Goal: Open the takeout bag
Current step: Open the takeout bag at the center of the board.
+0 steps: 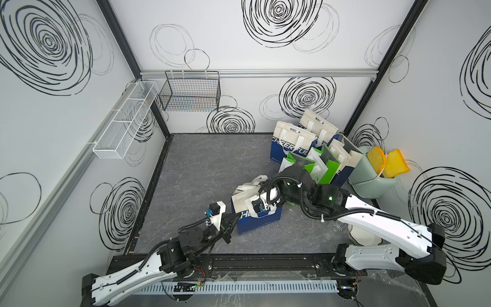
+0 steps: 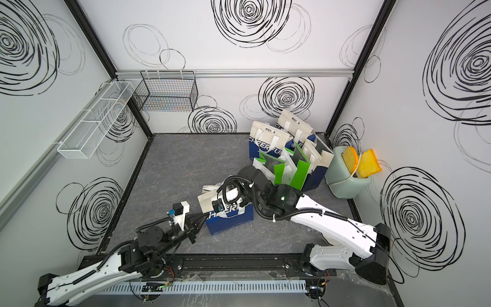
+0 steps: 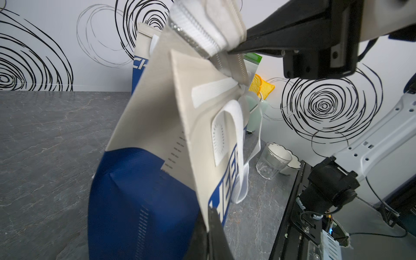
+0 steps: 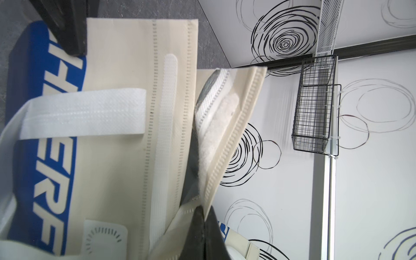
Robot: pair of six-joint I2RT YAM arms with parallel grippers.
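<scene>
Presently: takeout bag pinched at both top panels, mouth partly parted

Location: the takeout bag [image 1: 259, 223] stands upright on the grey table [image 1: 202, 170], towards the front and middle. It is well apart from the other bags [image 1: 305, 143] clustered at the far right corner.

Grip: the left gripper [image 1: 237, 215] is clamped on the near cream panel at its side edge. The right gripper [image 4: 203, 217] is clamped on the top hem of the far flap. Both wrist views confirm cloth between the fingers.

Closure: the hook-and-loop strip [image 4: 167, 126] on the near panel lies apart from its fuzzy counterpart, with dark lining showing between.

Handling, as assessed: the bag looks like light, limp cloth above the blue base. Its walls will likely fold rather than resist, and a hard pull may lift or tip the whole bag. The best purchase is the stitched top hem just beside the strip, since the white handle loops [image 4: 83, 113] would only take up slack first
</scene>
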